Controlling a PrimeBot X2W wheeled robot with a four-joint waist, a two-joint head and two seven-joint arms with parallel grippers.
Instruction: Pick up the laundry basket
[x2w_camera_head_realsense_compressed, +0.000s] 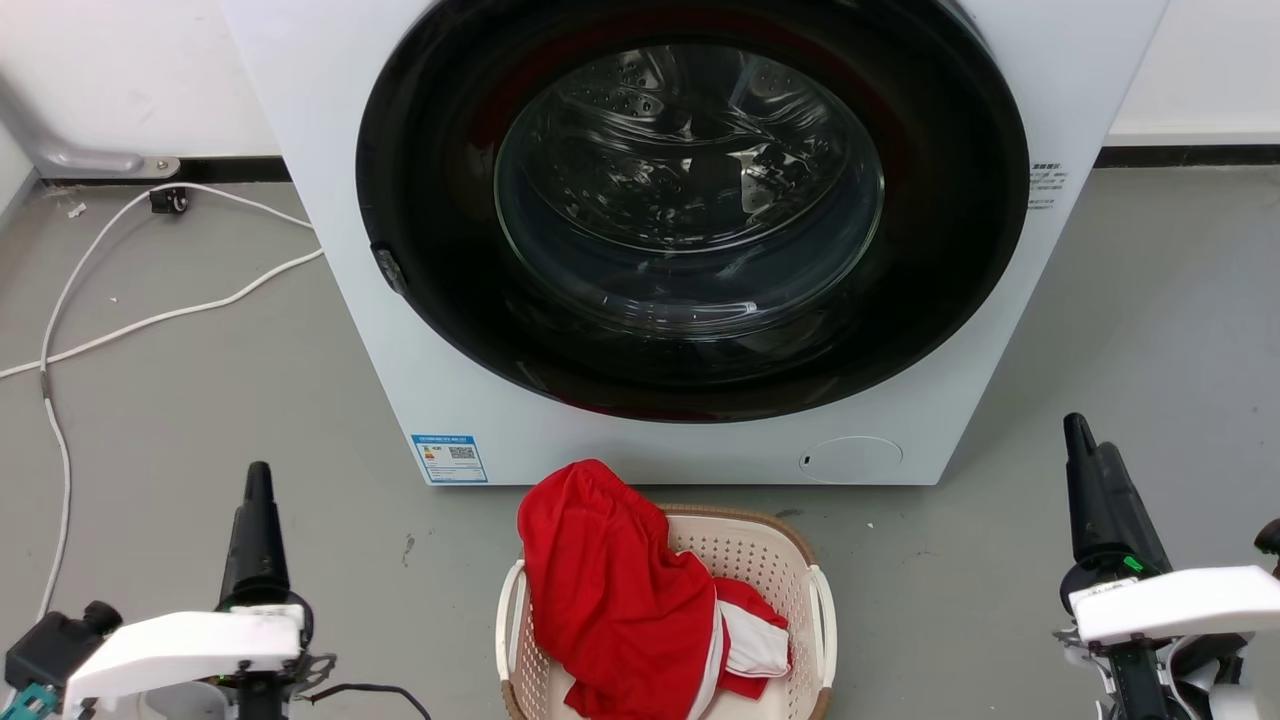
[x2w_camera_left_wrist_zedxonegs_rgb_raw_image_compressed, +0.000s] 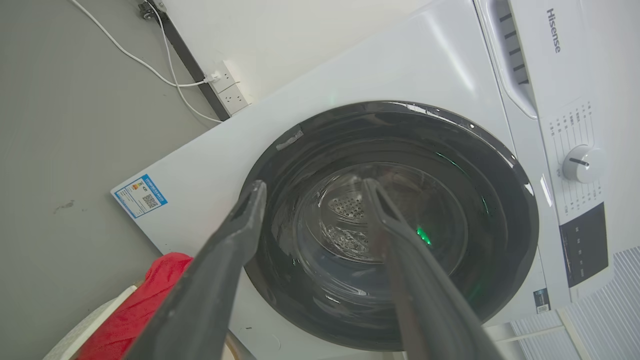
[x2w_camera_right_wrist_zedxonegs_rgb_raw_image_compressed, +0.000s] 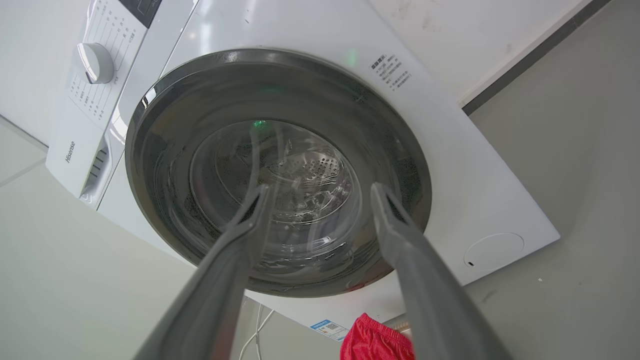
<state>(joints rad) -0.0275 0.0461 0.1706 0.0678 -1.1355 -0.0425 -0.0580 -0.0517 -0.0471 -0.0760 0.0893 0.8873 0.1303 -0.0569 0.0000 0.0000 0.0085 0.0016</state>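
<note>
The laundry basket (x2w_camera_head_realsense_compressed: 762, 558), cream and perforated with a brown rim and white loop handles, stands on the grey floor at the bottom centre of the head view, just in front of the washing machine. A red garment (x2w_camera_head_realsense_compressed: 610, 590) with white trim lies in it and drapes over its far left rim. My left gripper (x2w_camera_head_realsense_compressed: 258, 475) is off to the basket's left and my right gripper (x2w_camera_head_realsense_compressed: 1088, 438) off to its right; both are apart from it. In the wrist views the left gripper (x2w_camera_left_wrist_zedxonegs_rgb_raw_image_compressed: 315, 184) and right gripper (x2w_camera_right_wrist_zedxonegs_rgb_raw_image_compressed: 320, 189) stand open and empty, facing the machine door.
A white front-loading washing machine (x2w_camera_head_realsense_compressed: 350, 250) with a shut dark round door (x2w_camera_head_realsense_compressed: 690, 210) stands close behind the basket. White cables (x2w_camera_head_realsense_compressed: 150, 320) trail over the floor at the left, running to a wall socket (x2w_camera_left_wrist_zedxonegs_rgb_raw_image_compressed: 227, 90). Bare grey floor lies on both sides.
</note>
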